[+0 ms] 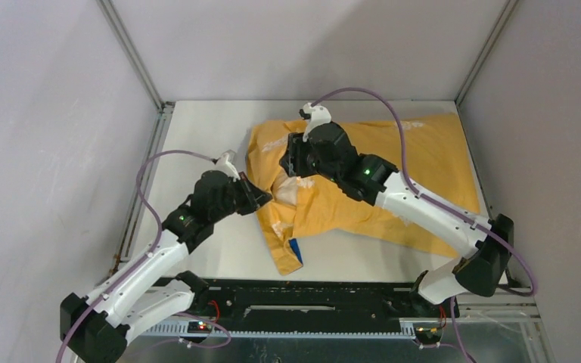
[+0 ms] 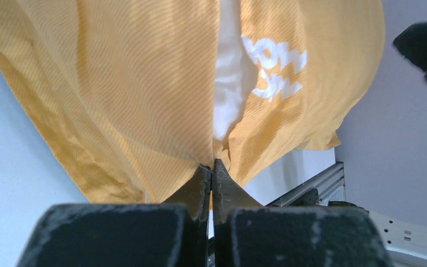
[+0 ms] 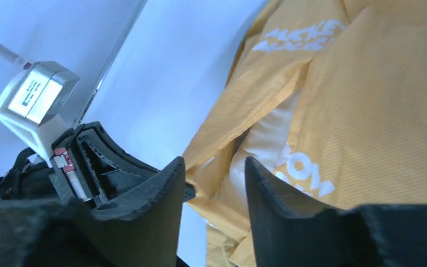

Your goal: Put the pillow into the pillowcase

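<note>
Here, the left jaws are pinching the mouth edge of the pillowcase (image 1: 439, 151), lying on the bench (image 1: 197, 128); the right jaws are hovering spread; the pillow (image 2: 229, 83) is showing inside.

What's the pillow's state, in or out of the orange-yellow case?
Mostly in: the orange-yellow fabric pillowcase bulges full, only a strip of plump white pillow shows at its open end.
</note>
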Robot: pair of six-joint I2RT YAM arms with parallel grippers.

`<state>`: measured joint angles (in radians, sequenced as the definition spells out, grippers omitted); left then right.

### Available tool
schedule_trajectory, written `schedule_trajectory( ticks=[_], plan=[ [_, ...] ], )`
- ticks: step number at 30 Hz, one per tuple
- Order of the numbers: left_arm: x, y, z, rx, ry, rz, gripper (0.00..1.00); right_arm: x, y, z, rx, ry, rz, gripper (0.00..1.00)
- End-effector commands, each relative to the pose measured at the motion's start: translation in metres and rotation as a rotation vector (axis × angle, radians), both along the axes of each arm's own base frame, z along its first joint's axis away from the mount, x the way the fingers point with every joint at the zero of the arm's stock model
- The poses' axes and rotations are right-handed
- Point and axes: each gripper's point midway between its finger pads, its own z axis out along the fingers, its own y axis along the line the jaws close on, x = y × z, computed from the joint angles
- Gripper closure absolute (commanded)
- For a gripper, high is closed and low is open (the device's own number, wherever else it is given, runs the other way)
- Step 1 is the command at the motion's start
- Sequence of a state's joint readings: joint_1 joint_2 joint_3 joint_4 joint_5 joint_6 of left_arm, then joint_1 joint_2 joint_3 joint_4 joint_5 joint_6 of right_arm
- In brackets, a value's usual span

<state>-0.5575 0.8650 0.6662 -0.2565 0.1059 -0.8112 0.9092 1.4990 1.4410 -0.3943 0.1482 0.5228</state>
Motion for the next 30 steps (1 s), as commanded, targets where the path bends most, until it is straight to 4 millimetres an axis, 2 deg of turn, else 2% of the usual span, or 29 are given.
schedule_trajectory(
  ticks=[1, 3, 6, 8, 10, 11, 13, 15, 19, 20, 22, 25, 27, 30],
  plan=[
    [0.012, -0.009, 0.070, -0.062, -0.132, -0.044, 1.00, 0.002, -0.009, -0.033, -0.158, 0.011, -0.053, 0.58],
    [0.013, -0.006, 0.095, -0.051, -0.165, -0.048, 1.00, 0.007, -0.016, -0.066, -0.232, 0.038, -0.097, 0.60],
    [0.010, -0.005, 0.147, -0.083, -0.251, -0.060, 1.00, 0.014, -0.021, -0.118, -0.286, 0.114, -0.124, 0.63],
    [0.007, -0.006, 0.168, -0.114, -0.282, -0.070, 1.00, 0.012, -0.014, -0.141, -0.296, 0.158, -0.097, 0.63],
    [0.006, -0.008, 0.175, -0.128, -0.293, -0.077, 1.00, 0.008, -0.006, -0.147, -0.279, 0.180, -0.072, 0.62],
    [0.008, -0.009, 0.172, -0.122, -0.285, -0.077, 1.00, 0.005, -0.002, -0.143, -0.261, 0.179, -0.060, 0.59],
    [0.012, -0.012, 0.152, -0.105, -0.244, -0.081, 1.00, 0.003, 0.001, -0.125, -0.214, 0.163, -0.051, 0.53],
    [0.017, -0.016, 0.123, -0.082, -0.184, -0.086, 1.00, 0.001, 0.000, -0.100, -0.162, 0.130, -0.045, 0.47],
    [0.024, -0.011, 0.062, -0.008, -0.076, -0.056, 1.00, -0.006, -0.008, -0.039, -0.057, 0.030, -0.047, 0.41],
    [0.024, -0.009, 0.052, 0.005, -0.061, -0.048, 0.95, -0.009, -0.013, -0.023, -0.037, 0.000, -0.052, 0.40],
    [0.024, -0.004, 0.042, 0.034, -0.049, -0.032, 0.71, -0.011, -0.020, -0.008, -0.040, -0.034, -0.065, 0.39],
    [0.020, 0.008, 0.037, 0.087, -0.051, -0.002, 0.39, -0.004, -0.028, -0.004, -0.105, -0.073, -0.088, 0.40],
    [0.019, 0.018, 0.037, 0.115, -0.060, 0.033, 0.33, 0.001, -0.027, -0.006, -0.154, -0.079, -0.089, 0.43],
    [0.018, 0.031, 0.040, 0.132, -0.077, 0.084, 0.35, 0.004, -0.016, -0.011, -0.215, -0.094, -0.067, 0.46]
  ],
)
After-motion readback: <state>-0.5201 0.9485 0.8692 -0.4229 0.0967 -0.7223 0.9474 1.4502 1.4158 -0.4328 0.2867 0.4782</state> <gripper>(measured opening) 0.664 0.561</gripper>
